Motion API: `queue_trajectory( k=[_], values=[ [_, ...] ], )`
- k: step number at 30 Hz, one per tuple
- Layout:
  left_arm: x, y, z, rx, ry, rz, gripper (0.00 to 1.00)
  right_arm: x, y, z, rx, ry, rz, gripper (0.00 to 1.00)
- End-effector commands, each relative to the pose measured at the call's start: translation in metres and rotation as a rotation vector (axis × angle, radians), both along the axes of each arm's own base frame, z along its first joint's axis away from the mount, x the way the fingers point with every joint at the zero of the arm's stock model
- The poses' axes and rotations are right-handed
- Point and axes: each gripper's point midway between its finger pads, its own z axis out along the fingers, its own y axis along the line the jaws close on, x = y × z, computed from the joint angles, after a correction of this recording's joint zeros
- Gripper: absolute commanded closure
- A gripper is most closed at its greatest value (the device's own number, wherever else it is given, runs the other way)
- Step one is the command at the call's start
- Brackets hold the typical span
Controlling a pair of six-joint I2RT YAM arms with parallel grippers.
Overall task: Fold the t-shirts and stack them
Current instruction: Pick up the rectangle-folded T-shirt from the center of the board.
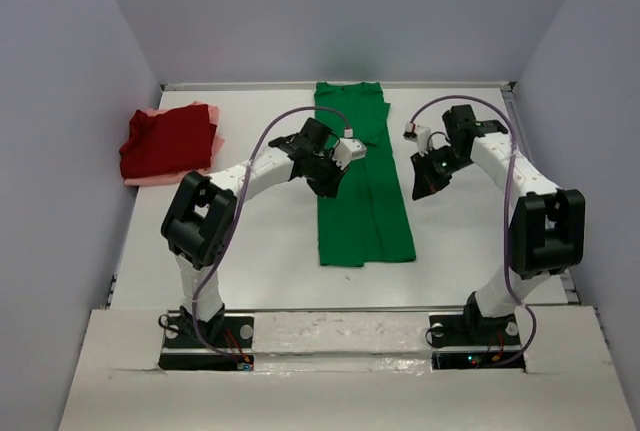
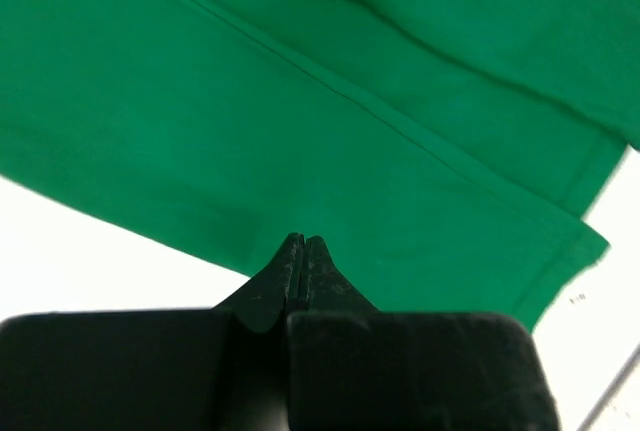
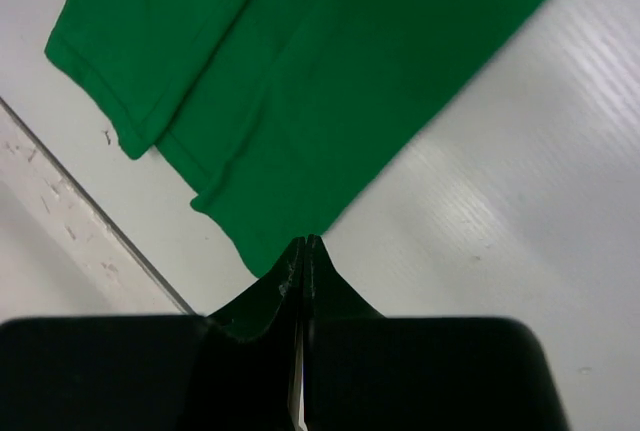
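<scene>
As green t-shirt (image 1: 365, 216) lies flat, left tool (image 2: 303, 245) and right tool (image 3: 304, 244) (empty) sit closed.

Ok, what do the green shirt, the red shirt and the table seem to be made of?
Green shirt: soft matte cloth, likely cotton knit, going by its stitched hems and soft fold creases. Red shirt: similar matte cloth, lying in limp folds. Table: white, faintly glossy sheet with fine parallel ribs, perhaps corrugated plastic, though I can't be sure.

White table (image 1: 260, 241) w/ a green t-shirt (image 1: 362, 181) folded lengthwise into a long strip at centre — pink t-shirt (image 1: 200, 109) far left, under a dark red t-shirt (image 1: 168, 143).
</scene>
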Motion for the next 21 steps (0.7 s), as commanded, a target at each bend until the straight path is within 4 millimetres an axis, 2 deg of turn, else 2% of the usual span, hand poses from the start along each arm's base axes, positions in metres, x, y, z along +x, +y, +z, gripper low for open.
queue_trajectory(
  k=[1,6,10,13,15,17,20,21],
  values=[
    [-0.037,0.005,0.014,-0.030,0.063,-0.114,1.00,-0.029,0.022,-0.009,-0.012,0.072,0.110,1.00],
    [-0.051,0.004,0.023,-0.077,0.045,-0.141,0.97,-0.046,0.032,-0.028,-0.024,0.145,0.145,1.00],
    [-0.058,0.006,0.016,-0.066,0.045,-0.136,0.97,-0.065,0.036,-0.044,-0.030,0.224,0.155,1.00],
    [-0.063,0.013,0.013,-0.053,0.038,-0.119,0.91,-0.072,0.030,-0.051,-0.062,0.260,0.134,1.00],
    [-0.070,0.017,0.016,-0.065,0.033,-0.116,0.84,-0.077,0.023,-0.057,-0.104,0.276,0.114,1.00],
    [-0.077,0.021,0.016,-0.074,0.038,-0.111,0.75,-0.080,0.018,-0.061,-0.134,0.287,0.096,0.88],
    [-0.086,0.026,0.013,-0.085,0.048,-0.095,0.68,-0.079,0.014,-0.060,-0.161,0.289,0.065,0.82],
    [-0.087,0.027,0.019,-0.099,0.033,-0.084,0.66,-0.078,0.013,-0.059,-0.168,0.285,0.060,0.81]
  ],
)
